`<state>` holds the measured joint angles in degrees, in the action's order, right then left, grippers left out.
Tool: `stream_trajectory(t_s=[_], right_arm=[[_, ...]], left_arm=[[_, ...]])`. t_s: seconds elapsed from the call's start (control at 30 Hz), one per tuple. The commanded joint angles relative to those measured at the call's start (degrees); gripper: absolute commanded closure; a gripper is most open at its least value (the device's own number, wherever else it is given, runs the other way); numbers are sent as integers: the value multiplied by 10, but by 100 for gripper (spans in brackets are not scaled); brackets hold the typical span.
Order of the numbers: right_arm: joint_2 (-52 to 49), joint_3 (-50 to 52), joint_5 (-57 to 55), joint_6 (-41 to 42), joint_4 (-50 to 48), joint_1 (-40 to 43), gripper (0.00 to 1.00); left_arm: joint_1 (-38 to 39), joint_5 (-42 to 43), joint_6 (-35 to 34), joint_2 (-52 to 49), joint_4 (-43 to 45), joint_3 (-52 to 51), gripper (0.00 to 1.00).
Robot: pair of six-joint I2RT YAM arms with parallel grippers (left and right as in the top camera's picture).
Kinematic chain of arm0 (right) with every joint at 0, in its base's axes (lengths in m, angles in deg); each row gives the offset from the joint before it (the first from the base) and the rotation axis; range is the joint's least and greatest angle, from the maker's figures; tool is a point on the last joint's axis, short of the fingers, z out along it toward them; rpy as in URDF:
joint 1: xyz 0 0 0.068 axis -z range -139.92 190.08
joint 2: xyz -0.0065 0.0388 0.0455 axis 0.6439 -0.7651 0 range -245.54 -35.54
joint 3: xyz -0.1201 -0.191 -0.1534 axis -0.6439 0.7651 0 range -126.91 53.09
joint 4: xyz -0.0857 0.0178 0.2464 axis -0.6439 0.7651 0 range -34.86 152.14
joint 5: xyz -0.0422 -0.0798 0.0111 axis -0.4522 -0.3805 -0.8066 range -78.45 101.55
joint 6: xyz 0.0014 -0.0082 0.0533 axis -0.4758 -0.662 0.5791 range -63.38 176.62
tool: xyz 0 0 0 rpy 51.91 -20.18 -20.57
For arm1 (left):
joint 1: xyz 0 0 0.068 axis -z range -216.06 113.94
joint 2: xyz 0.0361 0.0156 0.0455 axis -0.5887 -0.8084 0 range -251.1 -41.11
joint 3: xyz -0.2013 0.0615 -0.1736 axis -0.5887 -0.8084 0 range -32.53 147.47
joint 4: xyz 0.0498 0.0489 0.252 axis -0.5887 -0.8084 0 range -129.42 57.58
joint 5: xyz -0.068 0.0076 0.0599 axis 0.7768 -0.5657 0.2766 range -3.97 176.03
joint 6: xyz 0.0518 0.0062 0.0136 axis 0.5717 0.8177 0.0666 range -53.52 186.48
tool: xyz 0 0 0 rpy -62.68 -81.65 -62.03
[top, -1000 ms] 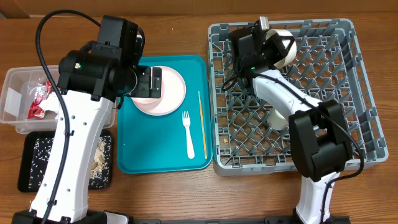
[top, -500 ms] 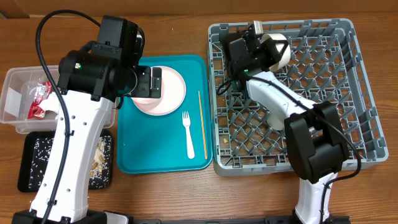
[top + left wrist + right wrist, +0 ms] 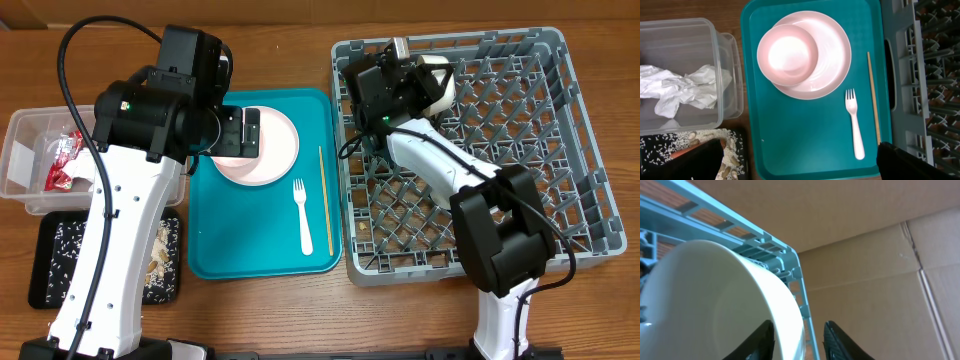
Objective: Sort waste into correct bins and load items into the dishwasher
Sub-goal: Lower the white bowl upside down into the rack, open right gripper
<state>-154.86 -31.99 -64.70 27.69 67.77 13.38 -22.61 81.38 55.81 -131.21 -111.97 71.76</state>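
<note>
One risk, overhead: the whitish bowl (image 3: 442,84) stands on edge by the far wall of the grey rack (image 3: 560,150), your right gripper (image 3: 418,82) at its rim. If it isn't seated between pegs, it could tip or roll once freed. The left gripper (image 3: 243,133) hides part of the pink plate (image 3: 282,150). Left wrist: jaws wide, empty, tips cropped. Right wrist: jaws narrowly parted astride the rim, one finger (image 3: 840,340) clear; the bowl's seating is hidden.

The pink plate (image 3: 834,52) looks glossy, the teal tray (image 3: 805,135) matt plastic (the chopstick (image 3: 873,97) bare wood).
</note>
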Motion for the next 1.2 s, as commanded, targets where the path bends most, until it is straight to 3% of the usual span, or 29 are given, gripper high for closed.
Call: stream_trajectory(t_s=[0.0,0.17,0.27,0.47,0.87,0.9,0.97,1.03,1.13,1.17], right_arm=[[-3,-4,0,5,-3,-14,48],[-3,-4,1,5,-5,-33,40],[-3,-4,12,5,-5,-49,30],[-3,-4,26,5,-6,-71,24],[48,-5,86,159,-11,-81,17],[57,-5,104,176,-1,-81,15],[103,-5,241,225,68,-73,3],[146,-5,349,291,117,-52,3],[208,-5,506,424,176,6,11],[229,-5,589,458,198,39,27]], left_arm=[[1,-6,4,2,1,11,0],[1,-6,4,2,1,11,0],[1,-6,4,2,1,11,0],[1,-6,4,2,1,11,0],[1,-7,4,2,1,11,0],[1,-7,4,2,1,11,0],[1,-6,4,2,1,11,0],[1,-6,4,2,1,11,0],[1,-6,4,2,1,11,0],[1,-6,4,2,1,11,0]])
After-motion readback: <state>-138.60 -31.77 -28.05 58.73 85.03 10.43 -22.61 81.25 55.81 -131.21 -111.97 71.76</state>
